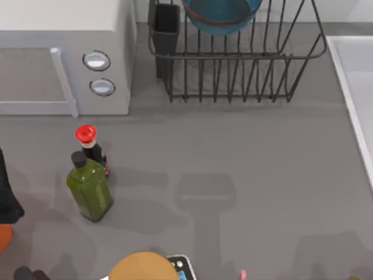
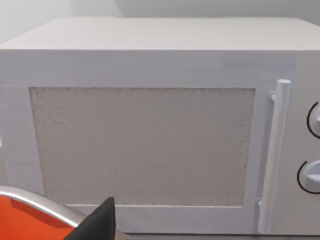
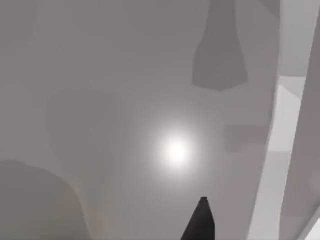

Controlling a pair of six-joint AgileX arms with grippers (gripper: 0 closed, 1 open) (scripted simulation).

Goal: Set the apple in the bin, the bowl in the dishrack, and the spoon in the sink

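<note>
Looking past the left gripper (image 2: 100, 222), of which just a black tip shows in the left wrist view, I can't tell if it's spread or pressed together. It hangs by an orange bin (image 2: 20, 220) w/ a metal rim, facing the door of the white microwave (image 2: 145, 145). From the top, the left arm (image 1: 7, 192) sits at the left edge, near side. The right gripper (image 3: 201, 222) is likewise one dark tip over bare grey table (image 3: 100, 100); state can't be told either. The bowl (image 1: 221, 14) sits inside the dishrack (image 1: 233, 64) at the far middle, next to the rack's black utensil cup (image 1: 166, 29). The sink (image 1: 355, 87) runs along the right edge, just right of the rack. Left of centre, a dark bottle (image 1: 90, 146) w/ red cap stands touching a green bottle (image 1: 90, 186), both upright. At the near edge there's a tan round obj (image 1: 143, 267) and a small pink bit (image 1: 242, 273); can't tell what either is.
</note>
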